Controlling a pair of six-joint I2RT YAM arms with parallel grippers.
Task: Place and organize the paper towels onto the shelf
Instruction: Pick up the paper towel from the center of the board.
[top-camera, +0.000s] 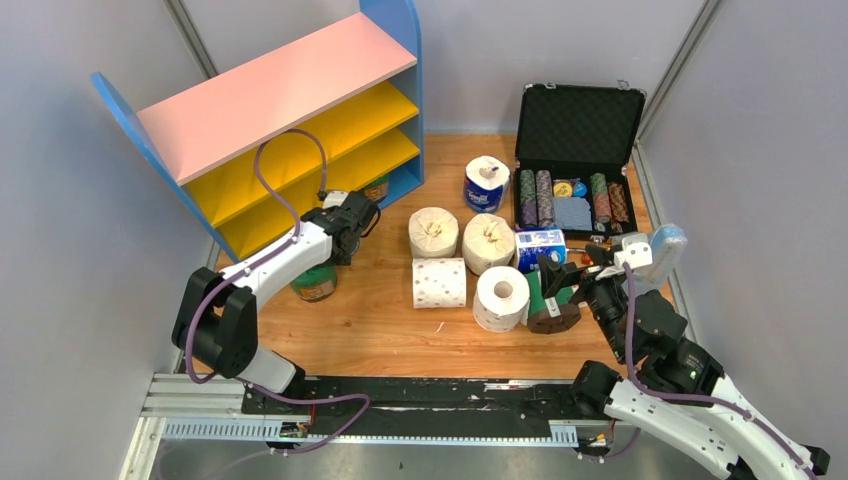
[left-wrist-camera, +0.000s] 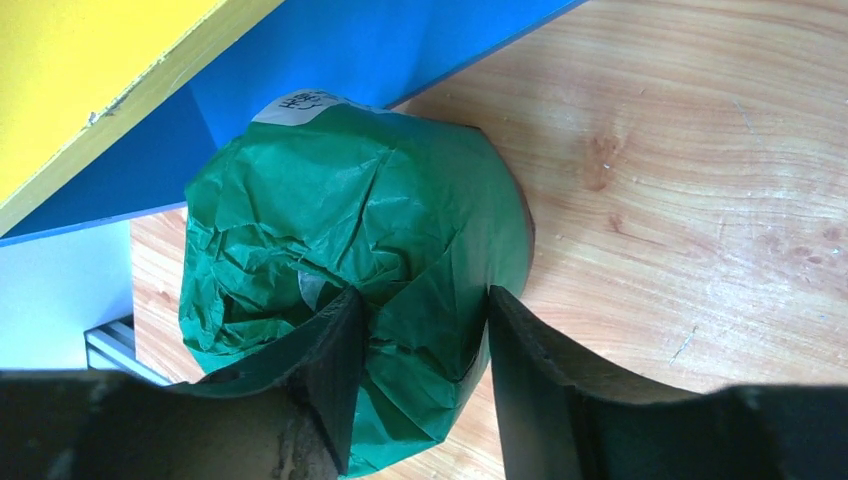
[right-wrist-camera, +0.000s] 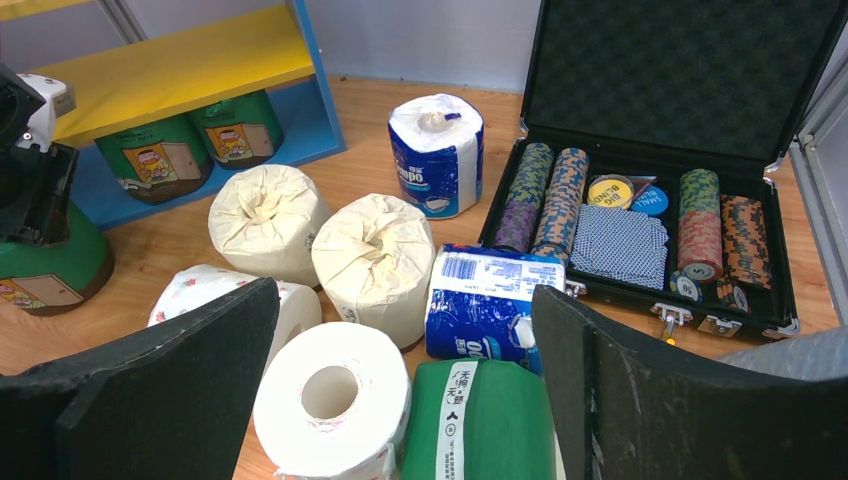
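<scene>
1. Right now the green roll (left-wrist-camera: 350, 250) stands upright on the table (top-camera: 370, 320), just in front of the shelf (top-camera: 280, 100) near its left blue side panel.
2. Left gripper (left-wrist-camera: 420, 390) reaches down over this roll, one finger (left-wrist-camera: 335, 370) pressed into the crumpled green wrap on top and the other against its edge; the jaws stand partly apart around a fold of the wrap, and whether they hold it firmly cannot be told.
3. Two more green rolls (right-wrist-camera: 190, 145) stand inside the shelf's bottom tier, under the lower yellow board.
4. Right of the shelf on the table, two cream rolls (top-camera: 460, 235) stand side by side, touching.
5. Behind them, farther from the arms, a blue-white roll (top-camera: 487, 184) stands upright.
6. In front of the cream pair lies a white printed roll (top-camera: 438, 282) on its side, and beside it a bare white roll (top-camera: 501, 297) with its hollow core facing up.
7. Another blue-white roll (top-camera: 541, 245) lies on its side right of the cream pair, just beside the case (top-camera: 580, 130).
8. A fourth green roll (right-wrist-camera: 480, 420) lies below the right gripper (right-wrist-camera: 400, 390), whose jaws stand wide apart and empty above it.
9. The case sits open, well right of the shelf, with chip stacks (right-wrist-camera: 550, 195) inside.
</scene>
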